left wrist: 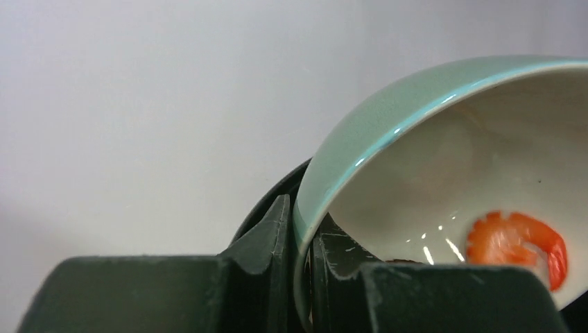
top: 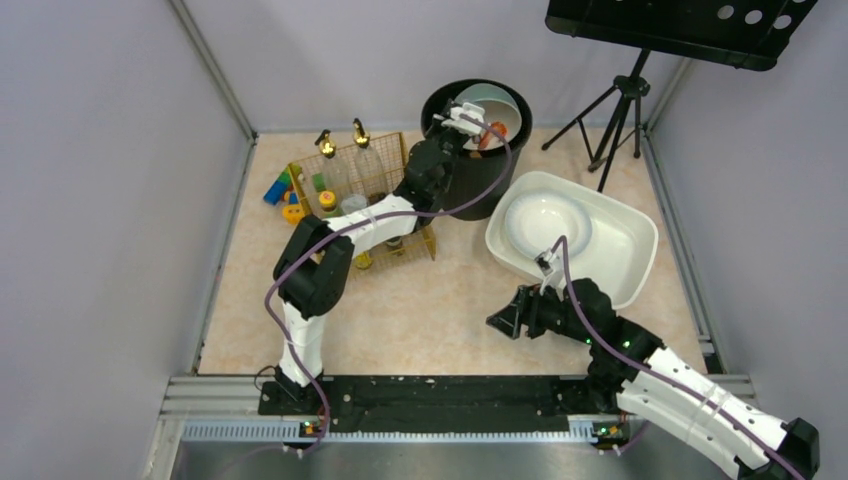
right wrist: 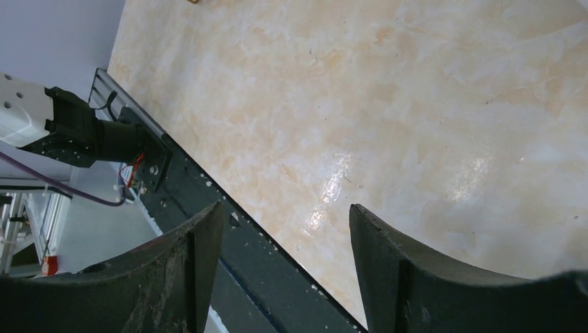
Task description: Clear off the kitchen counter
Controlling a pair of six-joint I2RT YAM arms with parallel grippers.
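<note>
My left gripper (top: 470, 120) is shut on the rim of a pale green bowl (top: 492, 108) and holds it tilted over the black round bin (top: 478, 190) at the back of the kitchen counter (top: 430, 310). In the left wrist view the fingers (left wrist: 274, 250) pinch the bowl (left wrist: 388, 132) rim, and an orange shrimp (left wrist: 520, 239) lies inside the bowl. The shrimp also shows orange from above (top: 490, 135). My right gripper (top: 503, 322) is open and empty, low over the counter (right wrist: 388, 104) near its front edge.
A white rectangular tub (top: 630, 240) holding a white bowl (top: 545, 222) stands at the right. A yellow wire rack (top: 350, 190) with bottles and jars stands at the back left, coloured toy blocks (top: 282, 190) beside it. A black tripod (top: 615, 110) stands at the back right. The black front rail (right wrist: 229, 243) borders the counter.
</note>
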